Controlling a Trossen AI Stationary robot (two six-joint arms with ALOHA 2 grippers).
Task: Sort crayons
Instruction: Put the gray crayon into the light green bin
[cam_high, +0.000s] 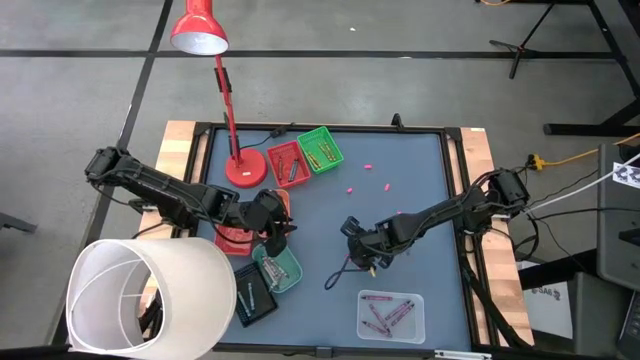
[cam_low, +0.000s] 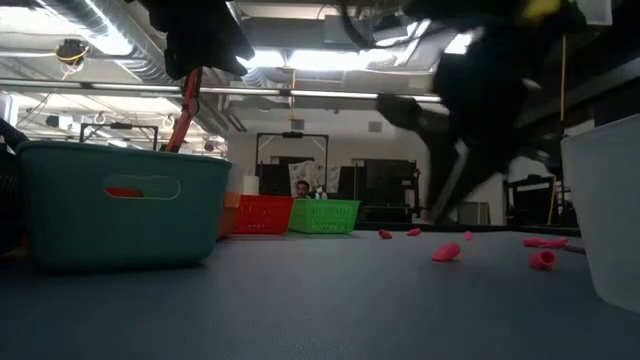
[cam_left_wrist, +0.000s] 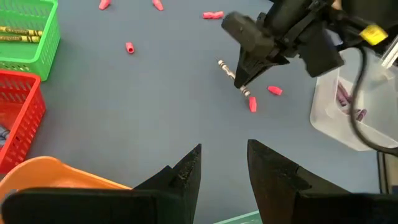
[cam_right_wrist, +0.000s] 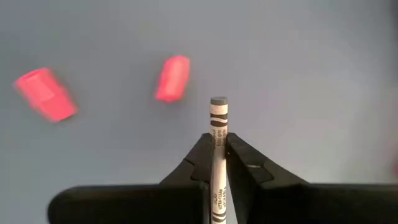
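Right gripper (cam_right_wrist: 217, 155) pinches a grey crayon (cam_right_wrist: 218, 134) mid-bench; left gripper (cam_left_wrist: 222, 163) idle, jaws spread.

Right jaws pressed on the crayon shaft, its tip sticking out past them — held just above the bench (cam_high: 400, 180); pink crayon bits (cam_right_wrist: 172, 78) loose on the surface nearby; left gripper sits near the bench's left edge by the teal tray (cam_low: 120, 205); purple crayons lie in the clear tray (cam_high: 392, 314) at the near edge; green tray (cam_high: 320, 149) at the far edge holds yellow ones.

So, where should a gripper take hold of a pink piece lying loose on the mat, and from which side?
Judging by its pose, from straight above. The pink piece is a short stub lying flat on the mat with bare mat around it. Close the fingers across its narrow width at mid-length, so it cannot pivot or roll away.
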